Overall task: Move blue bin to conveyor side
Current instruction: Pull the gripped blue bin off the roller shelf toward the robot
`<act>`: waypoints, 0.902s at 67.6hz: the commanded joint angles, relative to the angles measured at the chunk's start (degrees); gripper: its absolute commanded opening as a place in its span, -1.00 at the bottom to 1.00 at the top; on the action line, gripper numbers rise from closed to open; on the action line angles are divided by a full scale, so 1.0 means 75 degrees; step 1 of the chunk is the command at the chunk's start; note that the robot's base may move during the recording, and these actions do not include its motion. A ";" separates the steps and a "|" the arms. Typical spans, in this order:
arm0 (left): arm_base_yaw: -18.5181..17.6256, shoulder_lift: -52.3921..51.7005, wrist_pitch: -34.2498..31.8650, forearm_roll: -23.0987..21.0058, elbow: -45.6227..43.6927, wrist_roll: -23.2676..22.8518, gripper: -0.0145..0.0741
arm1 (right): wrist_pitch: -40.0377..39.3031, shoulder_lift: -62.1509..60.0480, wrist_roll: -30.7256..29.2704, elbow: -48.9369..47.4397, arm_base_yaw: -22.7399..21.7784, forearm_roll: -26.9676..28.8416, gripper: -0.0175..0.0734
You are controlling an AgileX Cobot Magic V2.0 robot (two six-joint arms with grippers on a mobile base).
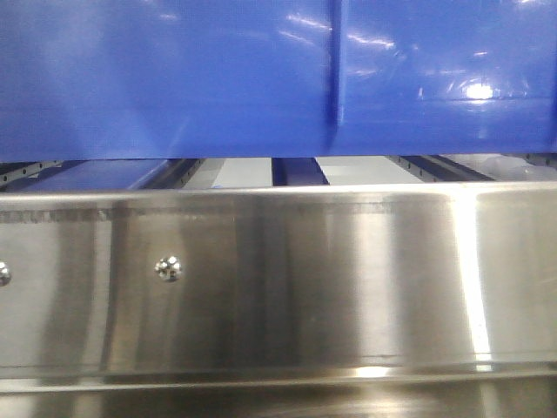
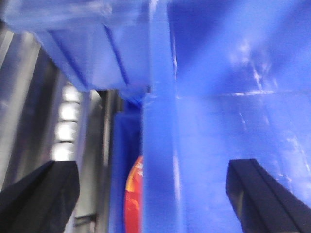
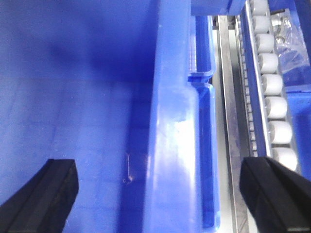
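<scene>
Bin: large bright-blue glossy plastic crate (image 1: 174, 78) fills the top of the front view, directly above the brushed stainless-steel rack panel (image 1: 278, 279).
Left gripper (image 2: 150, 194): jaws spread wide, astride a crate wall, not pinching it.
Right gripper (image 3: 158, 194): jaws spread wide astride another wall, with white rollers (image 3: 272, 87) near.

Left tool (image 2: 151, 167) has matte black, wedge-shaped fingers (image 2: 39, 199); right tool (image 3: 158, 165) matches.

Noted: the left tool (image 2: 150, 196) has its jaws parted wide, with two black fingers (image 2: 41, 199) showing at the lower corners of its wrist view. The right tool (image 3: 160, 191) stands likewise, its dark fingertips (image 3: 274, 194) spread to either lower corner.
</scene>
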 commanded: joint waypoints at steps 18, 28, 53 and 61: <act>0.0028 0.0055 -0.0053 -0.0134 0.0548 0.0173 0.49 | -0.0084 0.0136 0.0027 -0.0039 0.0013 0.0264 0.62; 0.0028 0.0055 -0.0053 -0.0101 0.0701 0.0173 0.49 | -0.0084 0.0134 0.0027 -0.0039 0.0013 0.0250 0.62; 0.0028 0.0055 -0.0053 0.0000 0.0701 0.0173 0.49 | -0.0084 0.0134 0.0027 -0.0039 0.0013 0.0168 0.62; 0.0028 0.0055 -0.0053 0.0000 0.0701 0.0173 0.45 | -0.0084 0.0134 0.0013 -0.0039 0.0013 0.0165 0.51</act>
